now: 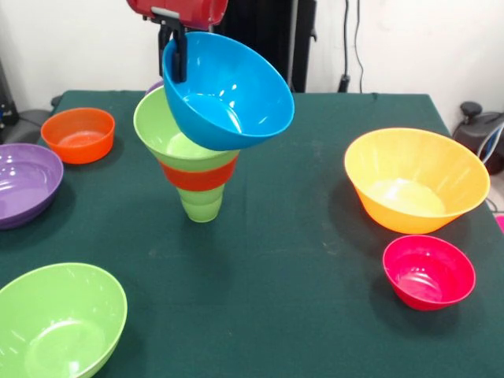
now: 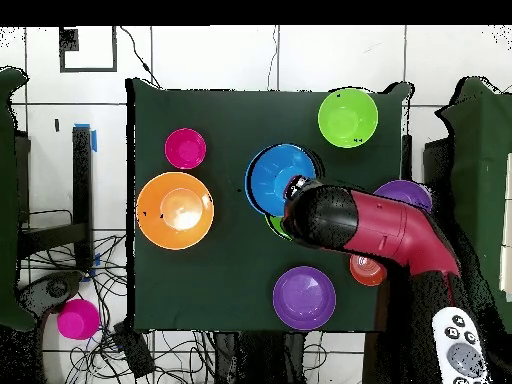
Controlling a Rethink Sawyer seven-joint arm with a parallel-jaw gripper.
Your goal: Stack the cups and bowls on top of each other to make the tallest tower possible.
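Tower point(image 1: 197, 169): three tiers built; blue bowl point(image 1: 232, 90), rim clamped in gripper point(image 1: 178, 59) jaws, tilted directly above; six loose bowls remain.

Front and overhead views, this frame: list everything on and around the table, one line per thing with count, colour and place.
Blue bowl: one, tilted, gripped at its rim, held above the tower's top.
Tower: one; light-green cup at the base, orange-red bowl above it, lime-green bowl on top; table centre.
Large orange bowl: one, front view's right.
Pink-red bowl: one, small, in front of the large orange one.
Lime-green bowl: one, front view's lower left corner.
Purple bowls: two; one at front view's left edge, one near the robot's side in the overhead view.
Small orange-red bowl: one, front view's far left.
Table: one, dark green cloth.
Pink object: one, off the table; cannot tell what.
Gripper: one, black, shut on the blue bowl's rim.
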